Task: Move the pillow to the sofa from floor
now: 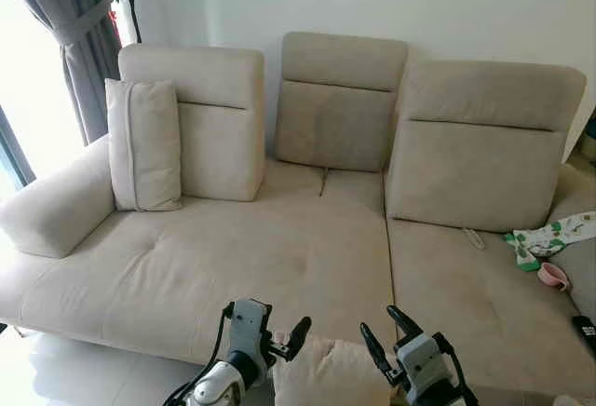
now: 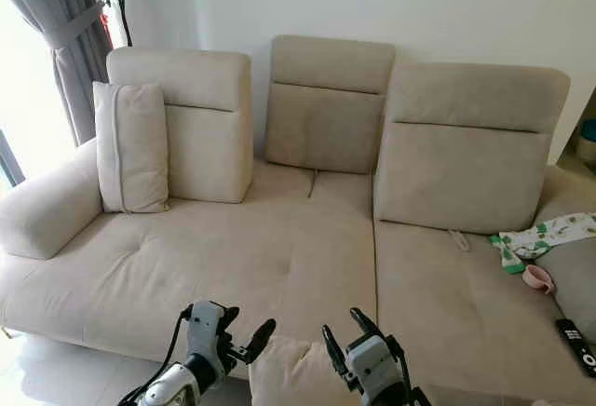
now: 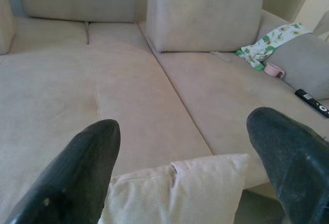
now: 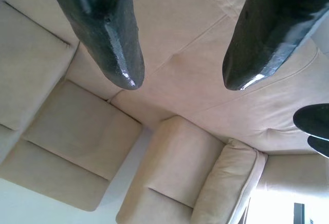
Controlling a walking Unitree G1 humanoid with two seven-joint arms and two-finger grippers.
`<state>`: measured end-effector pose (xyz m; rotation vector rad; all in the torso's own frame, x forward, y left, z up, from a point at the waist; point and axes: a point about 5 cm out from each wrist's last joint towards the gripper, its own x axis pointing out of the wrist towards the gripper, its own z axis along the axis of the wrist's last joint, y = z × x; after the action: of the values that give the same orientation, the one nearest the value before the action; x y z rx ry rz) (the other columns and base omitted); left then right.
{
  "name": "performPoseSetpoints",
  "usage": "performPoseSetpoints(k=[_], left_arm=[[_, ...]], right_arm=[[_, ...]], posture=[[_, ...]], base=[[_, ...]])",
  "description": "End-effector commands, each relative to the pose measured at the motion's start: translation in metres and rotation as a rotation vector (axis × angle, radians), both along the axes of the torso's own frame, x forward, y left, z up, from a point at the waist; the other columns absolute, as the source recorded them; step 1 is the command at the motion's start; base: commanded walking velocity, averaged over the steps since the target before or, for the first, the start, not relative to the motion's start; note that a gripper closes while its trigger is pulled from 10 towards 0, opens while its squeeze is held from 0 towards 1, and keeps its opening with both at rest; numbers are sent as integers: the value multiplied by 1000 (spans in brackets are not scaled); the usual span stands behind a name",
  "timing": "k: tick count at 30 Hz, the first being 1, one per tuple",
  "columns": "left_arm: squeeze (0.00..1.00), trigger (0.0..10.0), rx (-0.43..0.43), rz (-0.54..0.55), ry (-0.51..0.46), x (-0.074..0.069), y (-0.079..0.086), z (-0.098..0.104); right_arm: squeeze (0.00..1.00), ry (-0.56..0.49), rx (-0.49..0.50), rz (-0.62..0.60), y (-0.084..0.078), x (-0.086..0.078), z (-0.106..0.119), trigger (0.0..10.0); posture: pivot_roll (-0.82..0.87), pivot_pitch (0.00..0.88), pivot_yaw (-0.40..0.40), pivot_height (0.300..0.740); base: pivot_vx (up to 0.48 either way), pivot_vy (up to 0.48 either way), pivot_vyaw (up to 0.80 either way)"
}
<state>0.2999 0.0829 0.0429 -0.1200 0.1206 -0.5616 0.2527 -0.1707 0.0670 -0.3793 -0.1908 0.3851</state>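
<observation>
Both tools, the left tool (image 1: 279, 336) and right tool (image 1: 384, 330), stood open flanking the pillow (image 1: 328, 373) at the sofa (image 1: 214, 266) front edge, apparently about to grasp it; next, lifting it onto the seat.

daylight pours in from the tall window (image 1: 14, 99) on the left beside the grey gathered curtain (image 1: 70, 33), blown out to pure white. the wide beige fabric sofa (image 1: 279, 257) is evenly, softly lit with faint shadows under its back cushions. the 2 head views are sharp; the close black fingers (image 3: 72, 178) look soft, with small glints.
</observation>
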Motion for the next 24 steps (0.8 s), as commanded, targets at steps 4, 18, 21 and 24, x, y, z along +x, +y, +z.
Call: performPoseSetpoints(k=[4,18,21,24], left_arm=[[0,10000,24,-12,-8,-1,0,-1],[0,10000,29,-19,-8,-2,0,-1],[0,10000,29,-19,-8,-2,0,-1],[0,10000,22,-17,-7,-1,-1,-1]], right_arm=[[0,15,4,-7,0,1,-2,10000],[0,24,3,-7,2,0,-5,10000],[0,24,3,-7,2,0,-5,10000],[0,22,1,-7,2,1,-5,10000]], posture=[[-91,0,40,740],[-90,0,42,740],[-90,0,42,740],[-89,0,40,740]], base=[[0,0,0],[228,0,0],[265,0,0],[86,0,0]])
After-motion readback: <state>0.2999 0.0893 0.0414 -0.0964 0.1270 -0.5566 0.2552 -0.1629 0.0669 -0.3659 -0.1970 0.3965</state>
